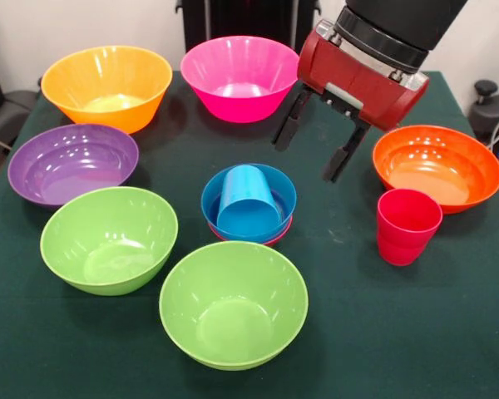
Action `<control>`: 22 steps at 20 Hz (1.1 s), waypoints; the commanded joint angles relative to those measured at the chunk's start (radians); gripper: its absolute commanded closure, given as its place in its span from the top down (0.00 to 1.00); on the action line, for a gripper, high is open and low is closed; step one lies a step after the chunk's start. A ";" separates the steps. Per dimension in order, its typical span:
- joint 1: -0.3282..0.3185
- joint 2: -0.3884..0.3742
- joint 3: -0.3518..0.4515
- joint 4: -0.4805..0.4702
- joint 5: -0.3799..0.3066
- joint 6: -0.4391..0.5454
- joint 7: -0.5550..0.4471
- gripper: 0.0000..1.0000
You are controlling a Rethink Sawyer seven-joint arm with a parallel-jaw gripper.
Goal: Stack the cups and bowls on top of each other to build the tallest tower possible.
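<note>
At the centre of the frame we see the tower [248, 208]: a small blue bowl [270, 187] nested on a red piece whose rim [279, 237] shows just below it, with the light blue cup [245, 199] lying tilted inside the bowl, its mouth turned down into the bowl. The fingers [312, 143] hang above and to the right of this stack, clear of it and touching nothing. We see them spread wide, two dark prongs with empty air between them, one tip [281, 137] near the upper right of the blue bowl's rim and the other [334, 166] further right, toward the orange bowl [437, 166].

Below and right of the fingers stands the red-pink cup [407, 224], upright on the table [358, 332], just in front of the orange bowl and overlapping its lower rim in the picture.

Moving outward, a lime green bowl [233, 303] sits directly below the tower at lower centre, and a second lime green bowl [108, 239] lies to the lower left. The purple bowl [72, 164] is at middle left, the yellow-orange bowl [106, 86] at upper left, and the pink bowl [239, 76] at upper centre, just left of the red gripper body [358, 79]. All the large bowls stand open side up and empty.
</note>
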 commanded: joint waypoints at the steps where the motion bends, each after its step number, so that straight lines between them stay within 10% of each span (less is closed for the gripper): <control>1: -0.147 -0.086 0.327 0.050 0.038 0.105 -0.310 1.00; 12: -0.156 0.311 0.277 -0.638 0.038 0.478 -0.082 1.00; 22: -0.174 0.413 0.152 -0.716 0.053 0.624 0.041 1.00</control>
